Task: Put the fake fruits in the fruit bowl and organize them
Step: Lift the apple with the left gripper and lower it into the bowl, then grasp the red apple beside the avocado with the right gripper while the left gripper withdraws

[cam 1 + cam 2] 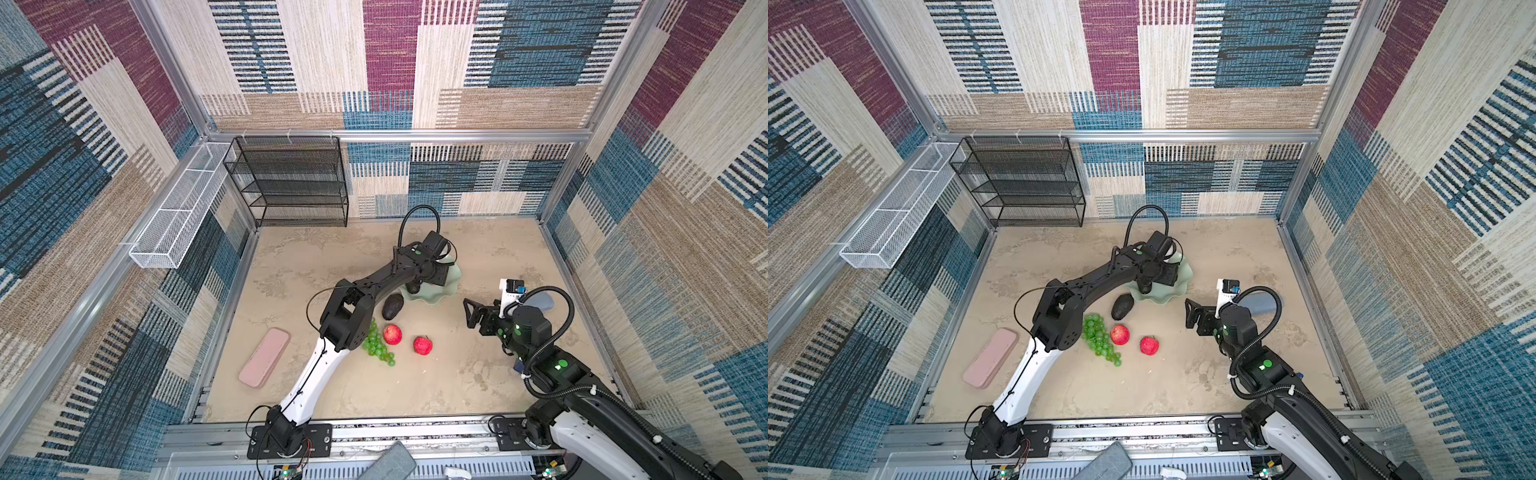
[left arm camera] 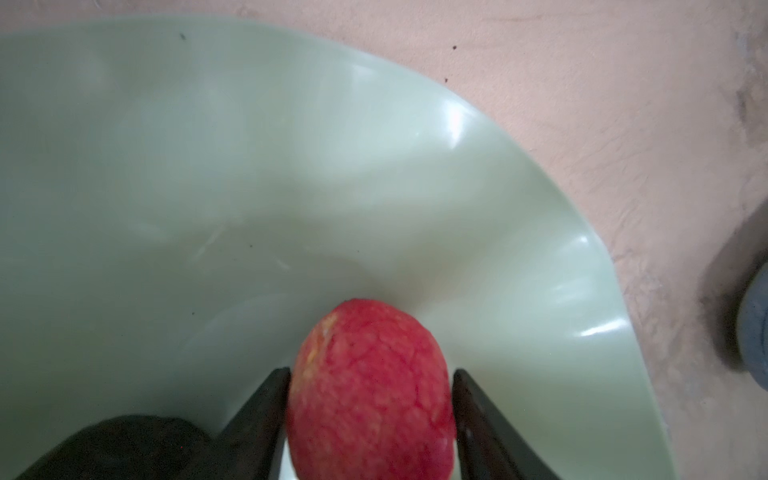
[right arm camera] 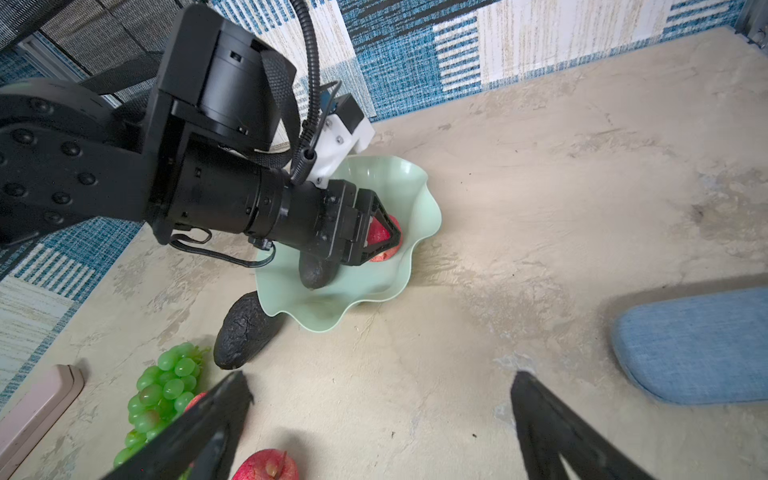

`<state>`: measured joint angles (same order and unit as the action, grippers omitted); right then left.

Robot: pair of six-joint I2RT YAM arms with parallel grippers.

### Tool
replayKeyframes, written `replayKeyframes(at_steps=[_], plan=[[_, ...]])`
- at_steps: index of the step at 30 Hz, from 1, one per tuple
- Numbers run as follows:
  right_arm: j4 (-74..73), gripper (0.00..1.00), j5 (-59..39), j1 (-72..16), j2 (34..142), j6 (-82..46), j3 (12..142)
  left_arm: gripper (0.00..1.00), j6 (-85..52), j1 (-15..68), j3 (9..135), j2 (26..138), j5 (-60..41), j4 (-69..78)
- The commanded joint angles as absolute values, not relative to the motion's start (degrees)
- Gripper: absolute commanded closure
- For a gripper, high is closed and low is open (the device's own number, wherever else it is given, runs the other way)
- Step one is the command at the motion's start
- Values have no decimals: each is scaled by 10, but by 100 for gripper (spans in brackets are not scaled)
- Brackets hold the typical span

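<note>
**Bench:** Where is the fruit bowl, and what is in it?

**Operator:** I see the fruit bowl [image 3: 399, 183] on the far middle of the sandy, mottled table [image 1: 457, 386]. It is pale mint, smooth and glossy, with a wavy scalloped rim. Inside lie one red apple [image 2: 370, 395] with mottled, crackled skin and one avocado [image 3: 313, 274], near black and rough. My left wrist partly hides the avocado.

**Bench:** Left gripper?

**Operator:** My left gripper [image 2: 370, 370] reaches down into the bowl with its jaws partly apart. A black finger stands at each flank of that apple. I cannot tell whether they press the apple or merely stand against it, because its outline is blurred.

**Bench:** Outside the bowl?

**Operator:** A second avocado [image 1: 392, 306], pear-shaped with cracked matte skin, lies just beside the rim. Nearer me are the grapes [image 1: 376, 345], a glossy translucent green bunch partly under my left elbow. A second apple [image 1: 392, 334] sits just beside them, and a third apple [image 1: 422, 345] sits near it on the right.

**Bench:** Right arm?

**Operator:** My right gripper [image 3: 382, 380] hovers to the right of the bowl, well apart from it, with its jaws wide and nothing between them. Beyond it sits a blue fabric-covered pad [image 3: 698, 345] with rounded corners. A pink rounded case [image 1: 264, 362] lies at the table's left. A black mesh rack [image 1: 291, 183] stands in the far left corner, next to a white wire basket [image 1: 174, 220] on the wall.
</note>
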<state>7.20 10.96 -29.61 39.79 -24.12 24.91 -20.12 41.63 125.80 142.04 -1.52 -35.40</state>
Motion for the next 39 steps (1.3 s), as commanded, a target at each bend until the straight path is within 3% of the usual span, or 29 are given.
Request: replayKeyframes(at_steps=[1, 8, 11, 19, 28, 39], plan=[[70, 0, 116, -297, 401, -237, 259, 35, -226, 414, 1266, 1403, -16, -363], [82, 3, 85, -297, 434, -226, 273, 34, -249, 406, 1266, 1348, -5, -349], [76, 5, 45, -299, 449, -244, 267, 34, -270, 396, 1207, 1281, 28, -323], [47, 8, 63, -408, 524, -297, 248, 30, -283, 353, 712, 919, 82, 4], [8, 12, 72, -474, 670, -304, 285, 28, -349, 315, 402, 621, 166, -69], [-45, 17, 34, -510, 768, -342, 292, 18, -393, 307, 288, 346, 253, -161]])
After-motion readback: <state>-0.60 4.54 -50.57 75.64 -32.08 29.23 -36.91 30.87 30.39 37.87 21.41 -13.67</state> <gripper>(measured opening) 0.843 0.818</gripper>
